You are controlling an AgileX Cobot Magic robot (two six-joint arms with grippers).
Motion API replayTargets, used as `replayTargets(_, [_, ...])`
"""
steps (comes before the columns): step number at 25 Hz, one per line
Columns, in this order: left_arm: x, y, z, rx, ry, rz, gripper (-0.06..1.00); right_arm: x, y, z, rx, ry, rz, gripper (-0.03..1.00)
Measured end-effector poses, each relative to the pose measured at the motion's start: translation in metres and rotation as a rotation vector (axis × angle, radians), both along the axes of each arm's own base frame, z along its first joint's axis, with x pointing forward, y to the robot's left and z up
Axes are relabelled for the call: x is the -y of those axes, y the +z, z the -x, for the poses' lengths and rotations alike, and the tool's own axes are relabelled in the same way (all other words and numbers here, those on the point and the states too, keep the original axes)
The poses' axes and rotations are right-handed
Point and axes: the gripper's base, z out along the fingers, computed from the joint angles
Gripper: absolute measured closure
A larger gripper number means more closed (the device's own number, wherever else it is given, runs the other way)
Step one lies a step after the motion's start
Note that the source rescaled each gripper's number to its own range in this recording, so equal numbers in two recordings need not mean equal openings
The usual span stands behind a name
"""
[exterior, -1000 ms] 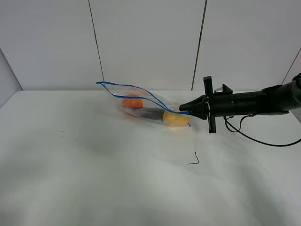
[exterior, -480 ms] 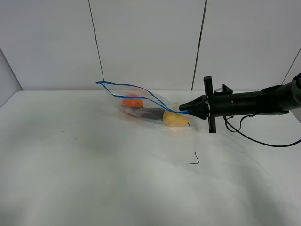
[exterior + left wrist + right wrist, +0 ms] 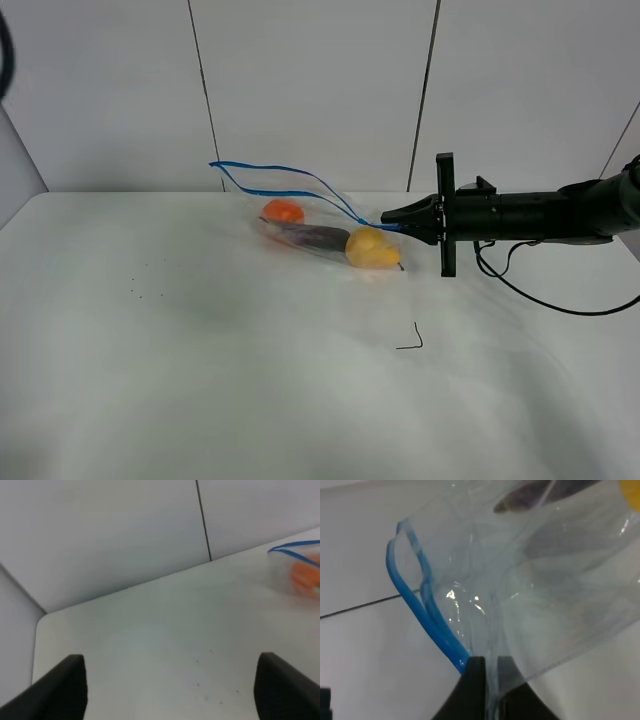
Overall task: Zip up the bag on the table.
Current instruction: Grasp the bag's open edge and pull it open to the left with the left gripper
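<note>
The clear bag (image 3: 310,228) lies at the back of the white table (image 3: 250,370), holding an orange piece (image 3: 283,211), a purple piece (image 3: 315,236) and a yellow piece (image 3: 370,247). Its blue zip strip (image 3: 285,180) gapes open, raised above the table. My right gripper (image 3: 392,222) is shut on the strip's right end; the right wrist view shows its tips (image 3: 487,667) pinching the plastic and blue strip (image 3: 415,605). My left gripper (image 3: 170,662) is open and empty, high over the table's left part, far from the bag (image 3: 300,565).
A thin black corner mark (image 3: 412,340) lies in front of the bag. Small dark specks (image 3: 140,285) sit on the left. A black cable (image 3: 560,300) hangs under the right arm. A panelled wall stands behind the table.
My right gripper has lifted slightly with the strip's end, pulling the zip edges higher and tauter. The bag's contents shifted a little. A dark sliver has appeared at the top left edge.
</note>
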Motion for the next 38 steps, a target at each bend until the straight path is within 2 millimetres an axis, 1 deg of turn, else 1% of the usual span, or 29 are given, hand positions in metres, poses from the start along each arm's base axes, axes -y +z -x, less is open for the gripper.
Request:
replayTargets(3, [0.009,-0.01,-0.028,0.022,-0.082,-0.072,-0.01,0.0,0.0,-0.001,-0.004,-0.007,-0.006,0.97])
replayTargets(6, [0.028,-0.02,-0.052,0.053,-0.202,-0.188,-0.01,0.0,0.0,-0.001,-0.005,-0.008,-0.007,0.97])
replayTargets(9, [0.059,-0.032,-0.068,0.081,-0.338,-0.279,-0.01,0.0,0.001,-0.001,-0.005,-0.009,-0.008,0.97])
replayTargets(13, [0.109,-0.051,-0.083,0.121,-0.486,-0.303,-0.01,0.0,0.001,-0.001,-0.005,-0.009,-0.008,0.97])
replayTargets(15, [0.134,-0.062,-0.088,0.145,-0.547,-0.303,-0.01,0.0,0.001,-0.001,-0.005,-0.009,-0.008,0.97])
replayTargets(19, [0.178,-0.085,-0.093,0.184,-0.657,-0.344,0.02,0.0,0.001,-0.001,-0.005,-0.009,-0.008,0.97])
replayTargets(22, [0.205,-0.111,-0.098,0.182,-0.727,-0.393,0.03,0.0,0.001,-0.001,-0.005,-0.009,-0.008,0.97])
replayTargets(24, [0.219,-0.126,-0.102,0.187,-0.754,-0.412,0.03,0.0,0.001,-0.001,-0.005,-0.009,-0.008,0.97])
replayTargets(26, [0.23,-0.141,-0.106,0.198,-0.772,-0.435,0.03,0.0,0.001,-0.001,-0.005,-0.009,-0.008,0.97])
replayTargets(29, [0.241,-0.158,-0.111,0.226,-0.782,-0.469,0.03,0.0,0.001,-0.001,-0.008,-0.01,-0.009,0.97])
replayTargets(32, [0.249,-0.171,-0.114,0.252,-0.785,-0.481,0.03,0.0,0.001,-0.001,-0.008,-0.01,-0.009,0.97])
replayTargets(35, [0.262,-0.18,-0.109,0.264,-0.822,-0.495,0.03,0.0,0.001,-0.001,-0.008,-0.01,-0.009,0.97])
replayTargets(38, [0.275,-0.183,-0.099,0.285,-0.885,-0.525,0.03,0.0,0.001,-0.001,-0.008,-0.01,-0.009,0.97])
